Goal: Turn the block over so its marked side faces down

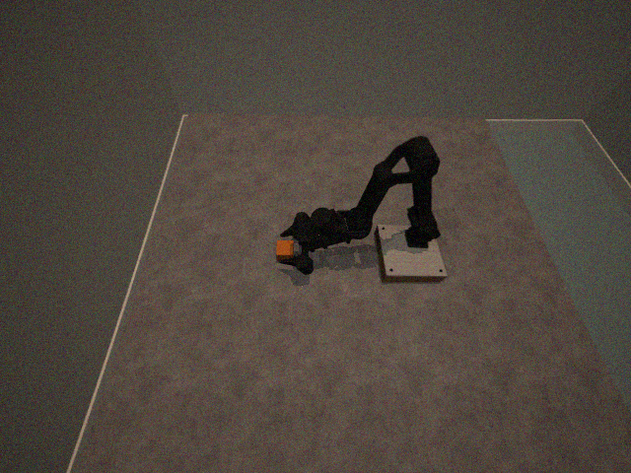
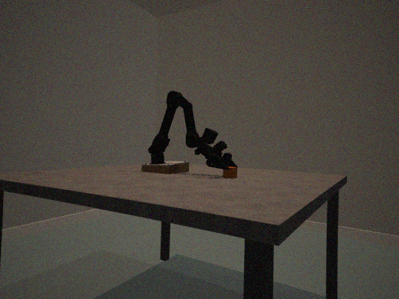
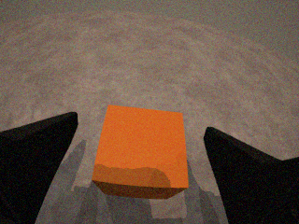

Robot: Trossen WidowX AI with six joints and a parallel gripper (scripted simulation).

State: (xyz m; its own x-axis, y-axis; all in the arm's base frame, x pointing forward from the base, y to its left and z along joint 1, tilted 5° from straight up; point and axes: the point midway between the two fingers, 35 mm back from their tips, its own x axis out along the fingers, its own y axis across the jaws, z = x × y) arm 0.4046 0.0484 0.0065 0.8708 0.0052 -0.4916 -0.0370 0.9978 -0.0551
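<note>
The orange block sits flat on the table. Its visible faces are plain orange; no marked side shows. Its underside is hidden. My gripper is open wide, with one finger on each side of the block and a gap on both sides in the wrist view. The fingers slant down toward the block from the base side. A shadow falls across the near part of the block's top.
The arm's pale base plate stands on the table behind the gripper. The far table edge from the base lies beyond the block.
</note>
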